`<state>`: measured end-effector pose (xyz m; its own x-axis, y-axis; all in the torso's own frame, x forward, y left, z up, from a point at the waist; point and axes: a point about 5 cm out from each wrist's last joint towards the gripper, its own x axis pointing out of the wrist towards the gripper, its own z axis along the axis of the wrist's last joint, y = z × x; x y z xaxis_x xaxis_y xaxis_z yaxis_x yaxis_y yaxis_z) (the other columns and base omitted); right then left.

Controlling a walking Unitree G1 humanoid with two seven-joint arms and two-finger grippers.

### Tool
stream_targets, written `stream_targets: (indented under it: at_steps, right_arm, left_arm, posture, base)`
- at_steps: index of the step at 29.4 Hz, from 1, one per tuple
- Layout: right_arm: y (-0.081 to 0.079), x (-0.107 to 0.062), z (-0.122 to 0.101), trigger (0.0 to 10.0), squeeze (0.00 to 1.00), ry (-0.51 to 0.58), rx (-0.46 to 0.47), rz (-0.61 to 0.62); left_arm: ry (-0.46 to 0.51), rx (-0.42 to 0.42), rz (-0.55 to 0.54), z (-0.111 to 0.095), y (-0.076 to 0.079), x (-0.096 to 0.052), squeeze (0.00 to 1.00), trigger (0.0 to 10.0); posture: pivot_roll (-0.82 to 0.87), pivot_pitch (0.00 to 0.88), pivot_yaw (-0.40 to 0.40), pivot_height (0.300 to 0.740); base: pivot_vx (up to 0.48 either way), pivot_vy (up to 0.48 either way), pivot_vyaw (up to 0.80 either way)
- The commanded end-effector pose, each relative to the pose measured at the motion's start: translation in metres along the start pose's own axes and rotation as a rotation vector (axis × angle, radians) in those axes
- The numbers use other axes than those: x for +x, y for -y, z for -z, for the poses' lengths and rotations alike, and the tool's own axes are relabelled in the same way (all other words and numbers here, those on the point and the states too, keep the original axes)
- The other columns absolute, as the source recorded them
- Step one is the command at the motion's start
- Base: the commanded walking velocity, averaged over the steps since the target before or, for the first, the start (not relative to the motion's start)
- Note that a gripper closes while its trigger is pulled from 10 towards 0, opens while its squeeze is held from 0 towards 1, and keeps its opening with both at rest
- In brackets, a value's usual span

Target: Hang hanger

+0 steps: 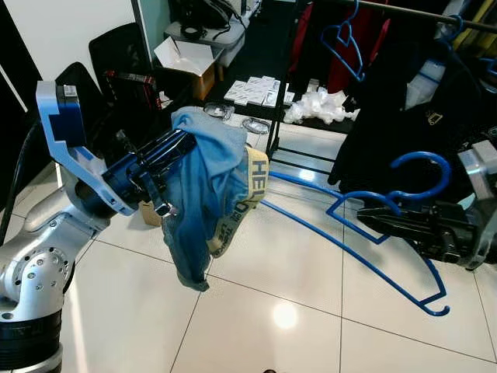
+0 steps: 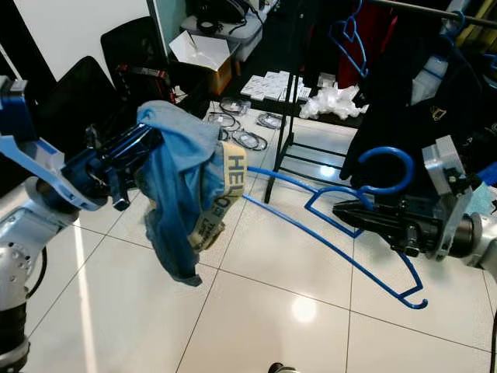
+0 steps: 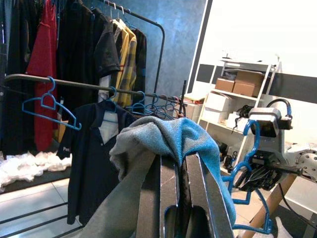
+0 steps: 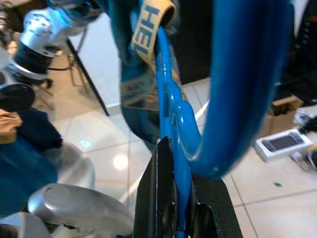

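Note:
My right gripper [image 1: 371, 220] is shut on the neck of a blue plastic hanger [image 1: 353, 249], just below its hook [image 1: 423, 165]. The hanger is held roughly upright, one arm reaching left into a blue garment [image 1: 210, 202]. That garment, with a yellow lettered waistband [image 1: 252, 186], drapes over my left gripper [image 1: 180, 141], whose fingers are shut on the cloth. In the right wrist view the hanger [image 4: 173, 114] runs from between the black fingers [image 4: 154, 198] up to the waistband [image 4: 151, 17]. The left wrist view shows the cloth [image 3: 173, 139] bunched over the fingers [image 3: 198, 193].
A clothes rail [image 1: 423, 12] crosses the top right, carrying an empty blue hanger [image 1: 345, 47] and a dark shirt [image 1: 404, 116]. The rack's black frame [image 1: 276, 116] stands ahead. Black chairs [image 1: 116, 54], boxes and white packets sit behind on the glossy tiled floor [image 1: 272, 311].

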<state>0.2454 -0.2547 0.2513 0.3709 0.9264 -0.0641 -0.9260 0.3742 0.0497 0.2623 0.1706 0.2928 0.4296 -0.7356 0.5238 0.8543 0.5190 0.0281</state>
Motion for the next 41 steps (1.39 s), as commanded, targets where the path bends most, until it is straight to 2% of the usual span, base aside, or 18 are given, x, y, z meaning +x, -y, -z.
stream_targets:
  at_steps: [1,11,19,22,30,41]
  right_arm:
    - [-0.004,-0.003,-0.004,10.0,0.00,0.008,-0.009,-0.017]
    - [-0.006,-0.009,-0.005,10.0,0.00,-0.013,-0.007,-0.018]
    - [-0.010,-0.001,-0.017,10.0,0.00,0.097,-0.016,-0.079]
    - [-0.011,0.001,-0.016,10.0,0.00,0.096,-0.011,-0.092]
    - [-0.014,0.001,-0.001,10.0,0.00,0.005,0.020,-0.084]
    - [-0.007,0.005,0.000,10.0,0.00,0.020,0.001,-0.030]
  left_arm:
    - [-0.011,0.002,0.029,-0.001,0.004,-0.001,0.00,10.0]
    - [-0.015,0.004,0.027,-0.001,0.003,-0.001,0.00,10.0]
    - [-0.016,-0.003,0.031,0.001,0.004,-0.001,0.00,10.0]
    - [-0.012,0.000,0.024,0.000,0.003,-0.001,0.00,10.0]
    - [0.061,0.001,-0.032,-0.011,-0.006,-0.004,0.00,10.0]
    - [0.084,-0.038,0.003,-0.009,0.000,0.004,0.00,10.0]
  posture:
    - [-0.04,0.144,-0.002,0.740]
    - [-0.04,0.141,-0.002,0.740]
    - [-0.04,0.140,-0.001,0.740]
    - [-0.04,0.141,-0.002,0.740]
    - [-0.04,0.147,0.002,0.740]
    - [-0.04,0.144,0.004,0.740]
  base:
    - [0.000,0.000,0.00]
    - [0.000,0.000,0.00]
    - [0.000,0.000,0.00]
    - [0.000,0.000,0.00]
    - [0.000,0.000,0.00]
    - [0.000,0.000,0.00]
